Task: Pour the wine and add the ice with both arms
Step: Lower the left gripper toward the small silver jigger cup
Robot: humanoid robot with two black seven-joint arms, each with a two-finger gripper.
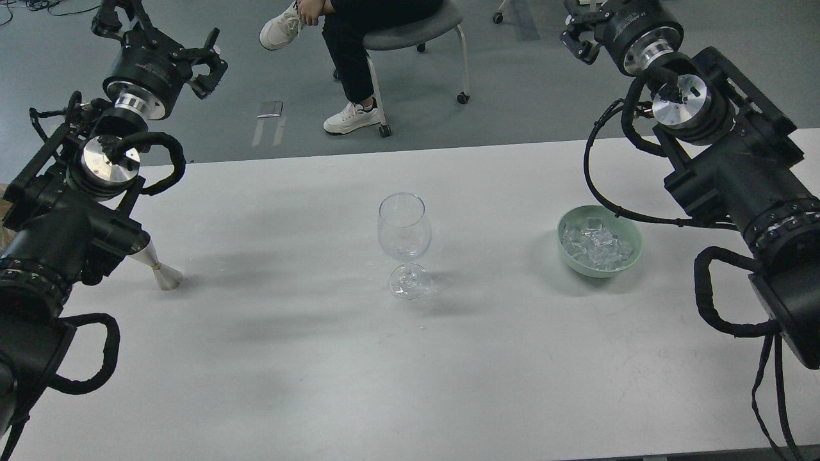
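Observation:
An empty clear stemmed glass (pixel 403 230) stands upright at the table's middle. The ice (pixel 596 244) is a pile of clear cubes in a pale green bowl (pixel 631 232) to the right of the glass. A small metal measuring cup (pixel 161 271) stands at the table's left edge, its top hidden behind my left arm. No wine shows. My left gripper (pixel 157 35) is open and empty, raised beyond the table's far left corner. My right gripper (pixel 580 29) is raised at the far right, one finger splayed aside, the other cut off by the view's top edge.
The white table (pixel 320 358) has its far edge running across the view's upper third. Beyond it a seated person's legs (pixel 349 51) and a wheeled chair (pixel 416 32) are on the grey floor. My right arm's cables (pixel 596 186) hang near the bowl.

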